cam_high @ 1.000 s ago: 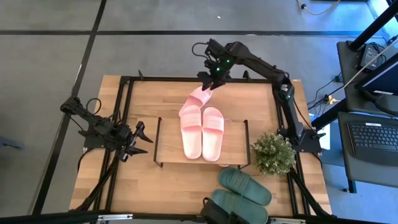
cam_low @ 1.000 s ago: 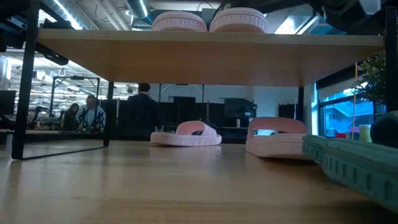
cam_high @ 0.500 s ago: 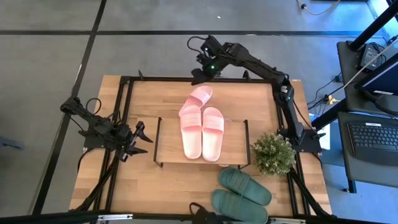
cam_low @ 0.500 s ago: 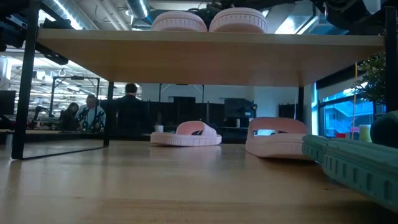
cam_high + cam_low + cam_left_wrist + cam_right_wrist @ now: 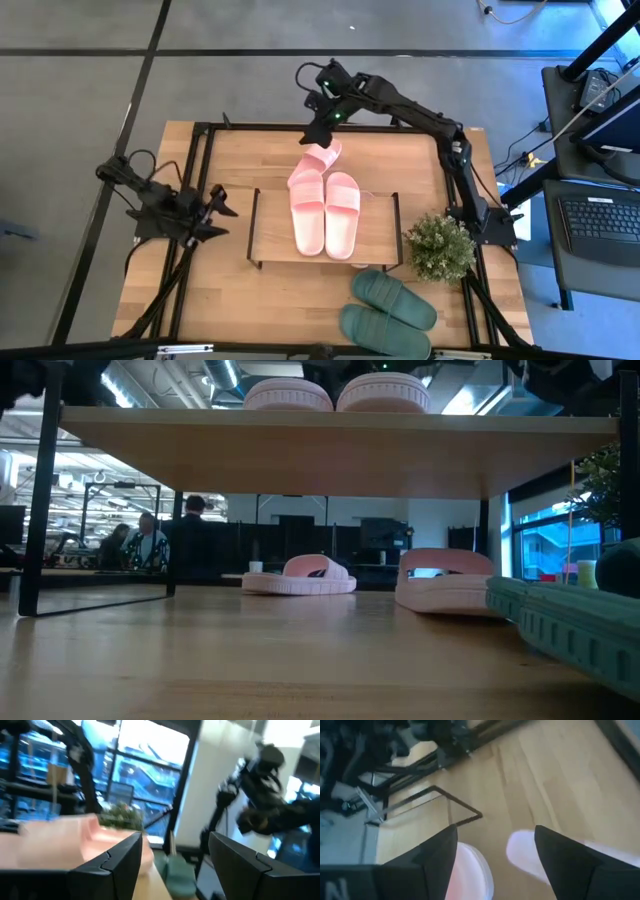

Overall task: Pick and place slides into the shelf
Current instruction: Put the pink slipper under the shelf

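Pink slides (image 5: 325, 212) sit paired on the shelf (image 5: 380, 235); a third pink slide (image 5: 321, 157) lies on the worktop (image 5: 250, 300) behind. I see my right end effector (image 5: 316, 128) released above it, left end effector (image 5: 213, 212) released, rising left of the shelf.

high view: even bright light, soft short shadows | low view: shelf (image 5: 340, 445) underside shaded, bright ceiling strips and blue window (image 5: 545, 540) glare behind | left wrist view: heavy motion blur, blown-out blue windows | right wrist view: blurred, tabletop (image 5: 555, 780) evenly lit
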{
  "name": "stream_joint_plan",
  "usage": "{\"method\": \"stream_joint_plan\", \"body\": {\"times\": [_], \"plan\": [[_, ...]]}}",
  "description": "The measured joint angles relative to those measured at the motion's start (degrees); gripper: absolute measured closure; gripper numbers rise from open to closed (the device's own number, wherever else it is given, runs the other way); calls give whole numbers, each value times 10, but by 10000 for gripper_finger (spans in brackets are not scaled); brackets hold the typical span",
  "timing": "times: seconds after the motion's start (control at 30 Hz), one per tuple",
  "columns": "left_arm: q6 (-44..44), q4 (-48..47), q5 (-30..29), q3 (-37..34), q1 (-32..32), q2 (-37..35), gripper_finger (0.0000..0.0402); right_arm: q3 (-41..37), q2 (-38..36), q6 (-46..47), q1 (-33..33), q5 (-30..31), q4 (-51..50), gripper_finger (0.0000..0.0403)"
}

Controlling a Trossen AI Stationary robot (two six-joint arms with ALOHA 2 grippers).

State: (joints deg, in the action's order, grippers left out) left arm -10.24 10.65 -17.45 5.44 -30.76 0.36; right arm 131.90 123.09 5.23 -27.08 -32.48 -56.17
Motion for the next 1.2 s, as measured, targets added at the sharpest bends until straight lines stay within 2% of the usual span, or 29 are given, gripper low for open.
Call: {"method": "stream_joint_plan", "body": {"times": [0.17,0.27,0.33,0.5,0.57,0.63,0.7,0.83,1.03,1.2], "plan": [[15,-33,-20,55,15,0,180,0,-29,-40,11,0,55,137],[51,-27,-38,79,32,0,180,0,-42,-41,11,59,59,137],[74,-19,-69,89,45,0,180,0,-51,-38,10,132,55,137],[138,21,-170,93,78,0,180,0,-69,-2,17,437,64,137],[154,22,-193,93,91,0,180,0,-69,18,25,549,65,137],[164,22,-195,93,105,0,180,0,-69,19,30,623,52,137],[163,19,-198,93,120,9,180,0,-69,15,31,637,33,137],[124,16,-210,93,158,36,180,0,-68,18,31,628,-3,137],[96,14,-202,93,223,106,180,0,-68,-35,32,521,44,137],[57,17,-181,93,294,147,180,0,-70,-55,34,502,80,137]]}}
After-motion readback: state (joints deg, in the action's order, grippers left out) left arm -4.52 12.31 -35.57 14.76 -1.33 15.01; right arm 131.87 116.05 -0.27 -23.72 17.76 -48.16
